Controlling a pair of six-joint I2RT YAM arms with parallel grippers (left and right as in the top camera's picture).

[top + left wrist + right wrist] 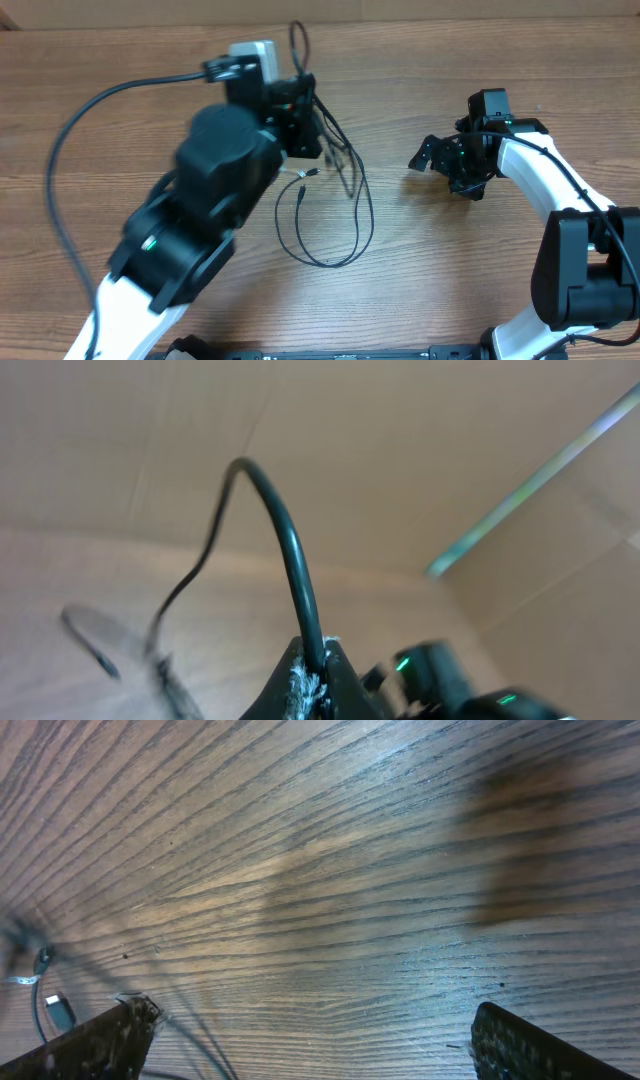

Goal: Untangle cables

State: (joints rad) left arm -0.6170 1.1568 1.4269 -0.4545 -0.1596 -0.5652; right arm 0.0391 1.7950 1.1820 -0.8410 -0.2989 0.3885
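Wood-grain table [450, 290] showing sheen under light. Brown cardboard wall [420, 450] standing beyond left gripper [312, 672]. Left gripper clamping on one strand of cables [335, 225], remainder trailing in loose loop on table just beside it. Right gripper [428, 156] hovering well apart from left gripper, fingers spread wide.

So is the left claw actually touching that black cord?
Touching. The left wrist view shows the cable pinched between the fingers of the left gripper, arching up out of them.
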